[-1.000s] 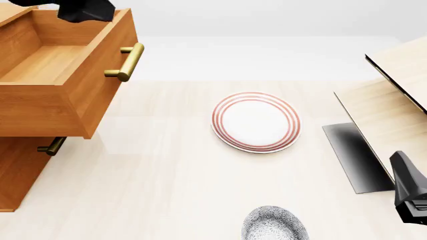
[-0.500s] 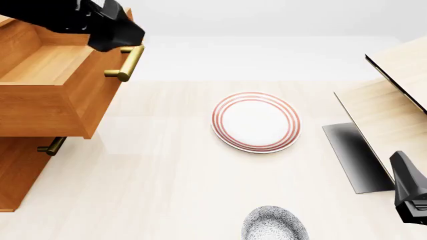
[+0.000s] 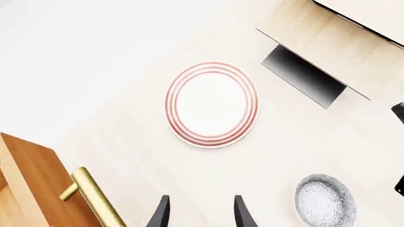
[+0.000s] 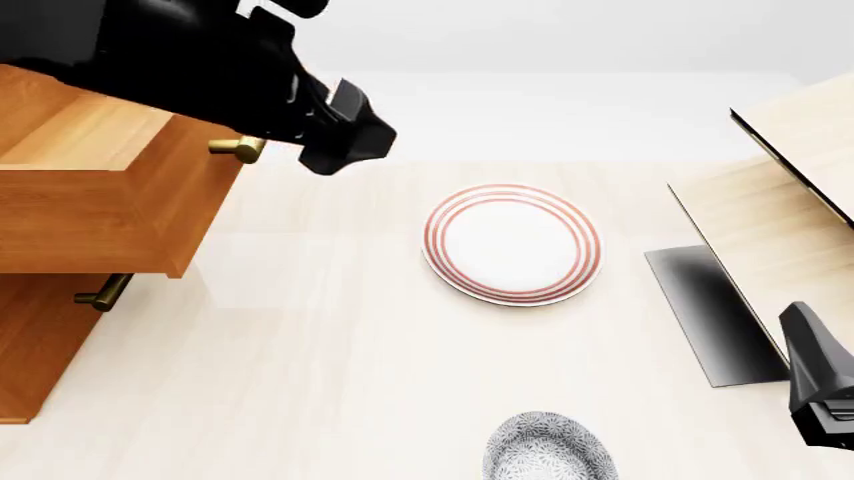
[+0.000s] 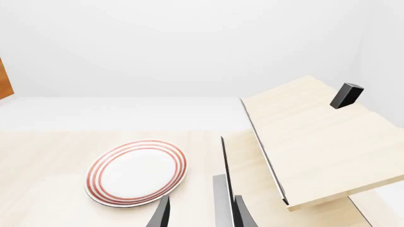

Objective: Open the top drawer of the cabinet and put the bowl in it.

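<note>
The small round grey-blue speckled bowl [image 4: 549, 447] sat on the pale table at its near edge, well apart from the pulled-out top drawer [image 4: 94, 190] of the orange-brown wooden cabinet [image 4: 34, 345]. The left gripper [image 4: 350, 140], jaws parted and empty, hung just beside the drawer's brass handle, with the bowl lying toward the robot and rightward of it. The right gripper [image 5: 199, 213], jaws likewise apart and holding nothing, looked nearer the bowl, which has no long axis.

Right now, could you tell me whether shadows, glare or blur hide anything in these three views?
Front view: flat, even light, no glare or blur; the left arm's dark body covers part of the top drawer, and the bowl is cut by the frame edge. Left wrist view: sharp; the plate and bowl read clearly. Right wrist view: sharp, with a dark panel under the pale wooden structure.
</note>
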Controlling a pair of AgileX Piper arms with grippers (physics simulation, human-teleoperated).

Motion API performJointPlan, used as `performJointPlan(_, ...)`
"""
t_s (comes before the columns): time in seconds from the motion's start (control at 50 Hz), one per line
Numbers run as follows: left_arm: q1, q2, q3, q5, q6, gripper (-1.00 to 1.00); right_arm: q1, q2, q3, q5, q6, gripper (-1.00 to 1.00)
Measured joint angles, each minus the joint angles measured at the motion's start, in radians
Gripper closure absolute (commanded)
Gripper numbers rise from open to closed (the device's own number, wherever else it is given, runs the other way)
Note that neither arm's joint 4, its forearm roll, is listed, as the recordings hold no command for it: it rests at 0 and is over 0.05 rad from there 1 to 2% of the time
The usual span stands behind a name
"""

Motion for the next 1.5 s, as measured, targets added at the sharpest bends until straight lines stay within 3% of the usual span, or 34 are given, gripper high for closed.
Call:
performJointPlan(0.7, -0.112, 0.069, 0.126, -0.162, -0.129, -1.00, 0.000, 0.000, 0.000, 0.000, 0.000, -1.00)
performJointPlan(1.5, -0.182, 0.171, 0.172, -0.163, -0.228, -1.00, 0.000, 0.000, 0.000, 0.000, 0.000, -1.00)
